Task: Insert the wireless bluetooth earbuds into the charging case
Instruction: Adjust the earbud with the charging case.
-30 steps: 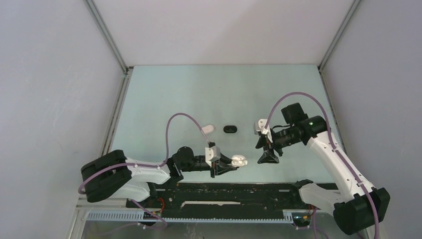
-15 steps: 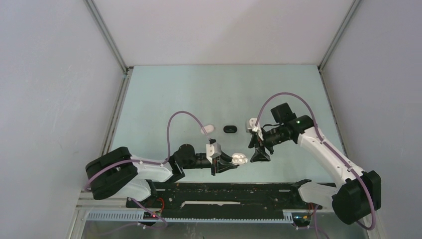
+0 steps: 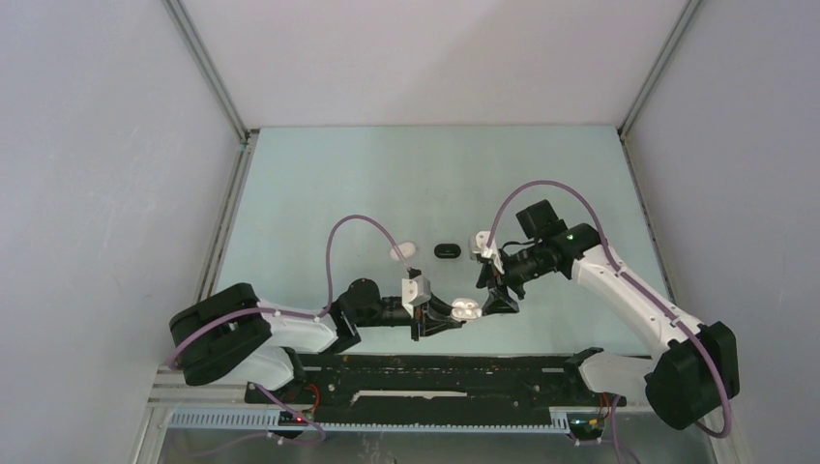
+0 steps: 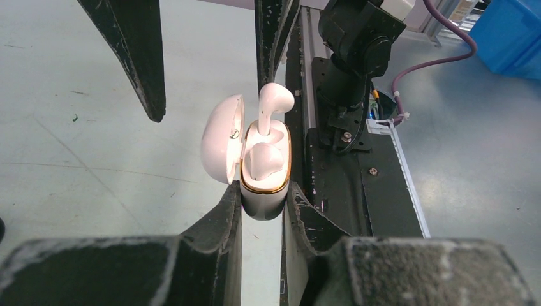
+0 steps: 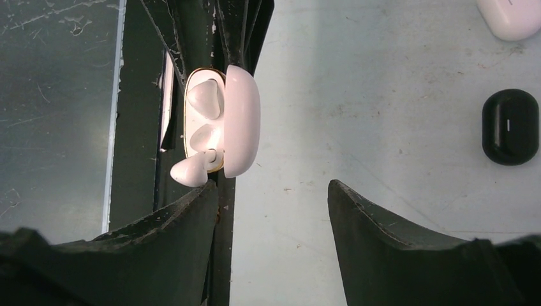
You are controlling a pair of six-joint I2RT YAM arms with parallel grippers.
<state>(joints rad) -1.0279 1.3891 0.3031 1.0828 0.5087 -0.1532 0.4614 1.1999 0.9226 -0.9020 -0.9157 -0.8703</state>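
Top view: the right tool (image 3: 500,301) has travelled toward 9 o'clock over the last second. It now sits just at 3 o'clock of the charging case (image 4: 263,185), jaws apart and empty. The left tool (image 4: 262,199) has not moved and is clamped on the case body, lid open. One earbud (image 4: 261,159) is seated. The second earbud (image 4: 273,105) stands proud of its socket. Judgement: the right tool is closing in to press it home. A black case (image 5: 508,126) rests on the table (image 3: 387,174) at 11 o'clock.
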